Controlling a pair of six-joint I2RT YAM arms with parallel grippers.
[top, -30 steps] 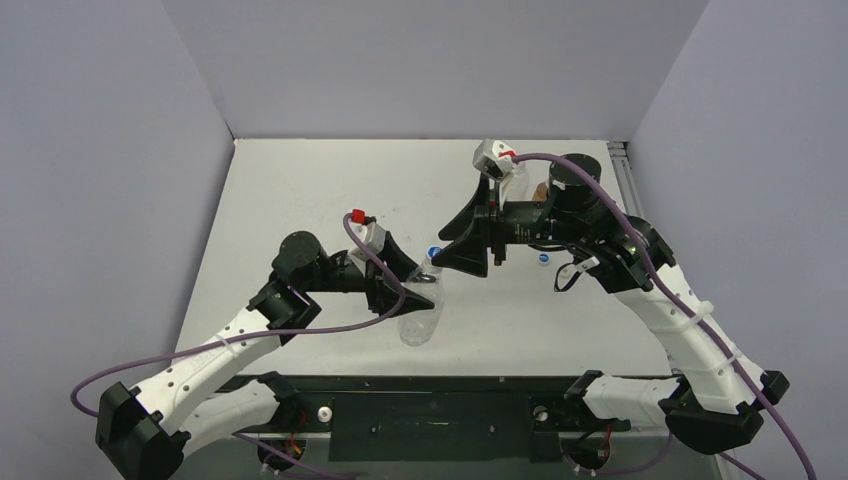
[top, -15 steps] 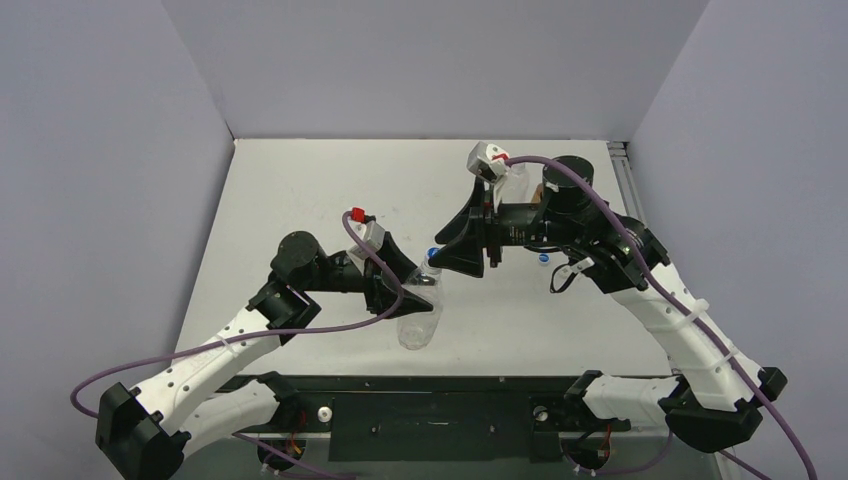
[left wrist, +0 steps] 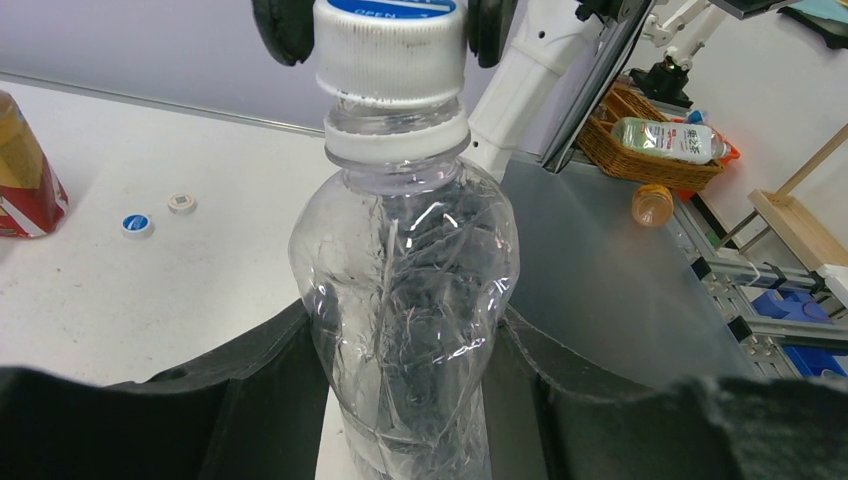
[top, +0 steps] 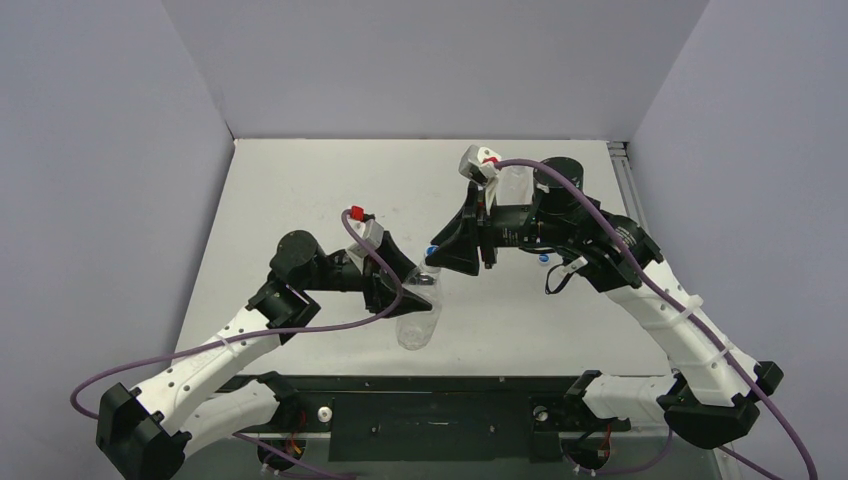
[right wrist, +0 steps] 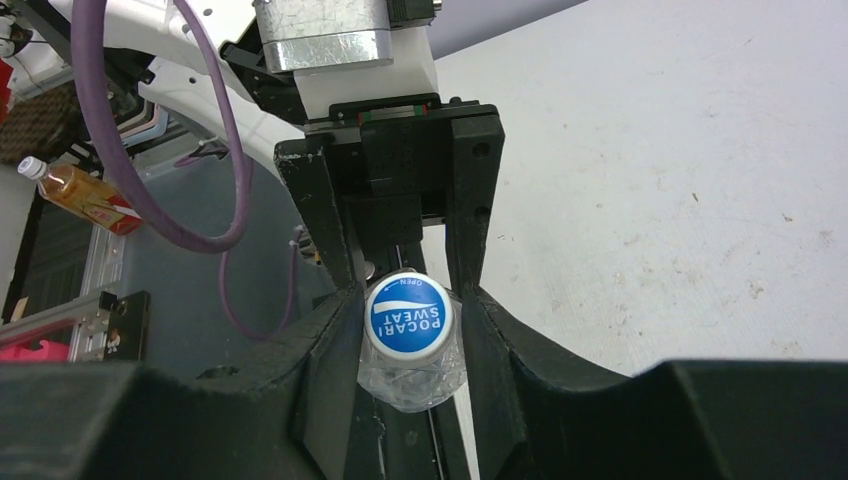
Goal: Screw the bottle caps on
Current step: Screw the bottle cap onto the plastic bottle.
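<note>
My left gripper (top: 410,297) is clamped around the body of the clear, crumpled plastic bottle (left wrist: 405,300), which is held roughly upright in the air above the white table (top: 300,190). My right gripper (right wrist: 405,300) pinches the round blue-and-white plastic screw cap (right wrist: 407,318), which sits on the bottle's neck.

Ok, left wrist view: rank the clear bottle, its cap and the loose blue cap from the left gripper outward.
1. clear bottle, inside the left gripper.
2. bottle's cap, at its top.
3. loose blue cap, on the table, left.
</note>
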